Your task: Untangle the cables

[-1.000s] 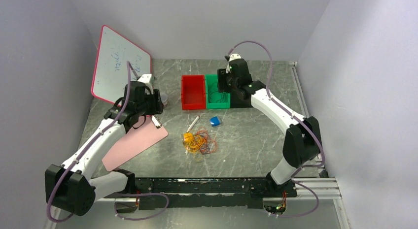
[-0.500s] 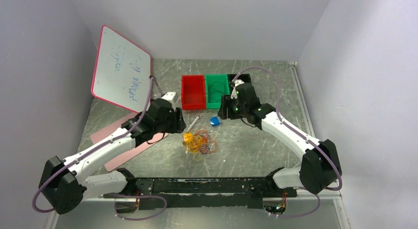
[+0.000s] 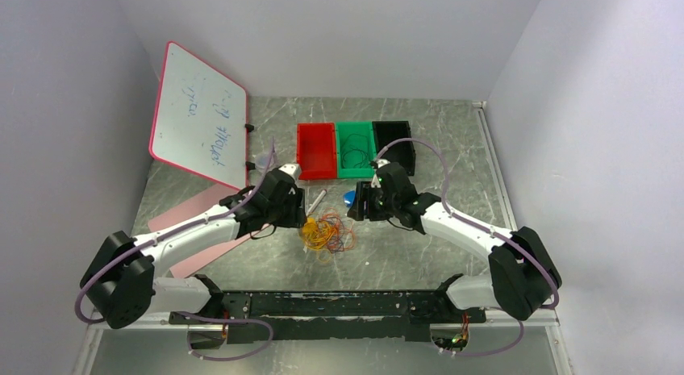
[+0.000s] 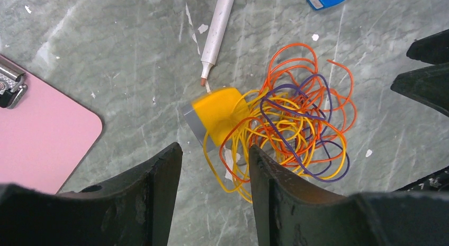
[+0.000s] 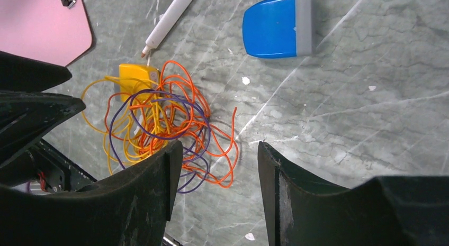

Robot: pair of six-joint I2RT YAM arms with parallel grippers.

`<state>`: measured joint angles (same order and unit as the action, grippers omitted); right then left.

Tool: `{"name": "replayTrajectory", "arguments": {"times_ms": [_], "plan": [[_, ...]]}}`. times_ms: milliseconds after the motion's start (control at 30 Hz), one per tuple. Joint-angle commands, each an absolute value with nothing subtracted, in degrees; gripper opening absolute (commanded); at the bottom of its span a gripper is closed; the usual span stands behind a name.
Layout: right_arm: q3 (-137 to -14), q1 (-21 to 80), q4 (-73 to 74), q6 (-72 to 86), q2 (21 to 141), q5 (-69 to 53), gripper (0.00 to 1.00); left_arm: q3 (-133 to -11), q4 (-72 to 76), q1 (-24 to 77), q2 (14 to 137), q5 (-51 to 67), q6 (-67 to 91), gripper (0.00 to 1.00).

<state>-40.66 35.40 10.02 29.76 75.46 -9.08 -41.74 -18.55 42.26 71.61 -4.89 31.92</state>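
The cables lie in one tangled bunch of yellow, orange and dark purple loops at the table's middle, also in the left wrist view and the right wrist view. A yellow eraser sits against the bunch's left side. My left gripper is open and empty, hovering just left of the bunch. My right gripper is open and empty, hovering just right of the bunch. A dark cable loop lies in the green bin.
A white marker and a blue eraser lie just behind the bunch. Red, green and black bins stand at the back. A pink clipboard lies left. A whiteboard leans at the back left.
Both arms have swung in from the back toward the table's middle. The left gripper now hovers left of the bunch, the right gripper right of it. The bunch has not moved.
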Motion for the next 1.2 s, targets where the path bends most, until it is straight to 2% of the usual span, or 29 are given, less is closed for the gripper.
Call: {"name": "replayTrajectory", "arguments": {"times_ms": [0, 467, 667, 900, 1167], "plan": [[-40.01, 36.42, 5.59, 30.87, 74.03, -9.49, 0.58, -43.26, -15.79, 42.8, 73.0, -5.7, 30.25, 0.54], [-40.2, 36.51, 4.56, 29.11, 75.87, -10.94, 0.58, -48.43, -13.74, 42.73, 79.27, -7.2, 25.7, 0.52], [-38.99, 36.5, 4.7, 29.47, 74.14, -10.73, 0.58, -49.14, -9.78, 42.76, 82.48, -4.11, 22.67, 0.5], [-37.86, 36.5, 5.14, 29.79, 73.07, -9.96, 0.58, -48.89, -6.45, 42.8, 85.59, -2.12, 22.15, 0.36], [-38.62, 36.54, 4.81, 30.39, 73.0, -8.67, 0.58, -50.13, -6.87, 42.86, 86.51, -0.69, 21.95, 0.1]]}}
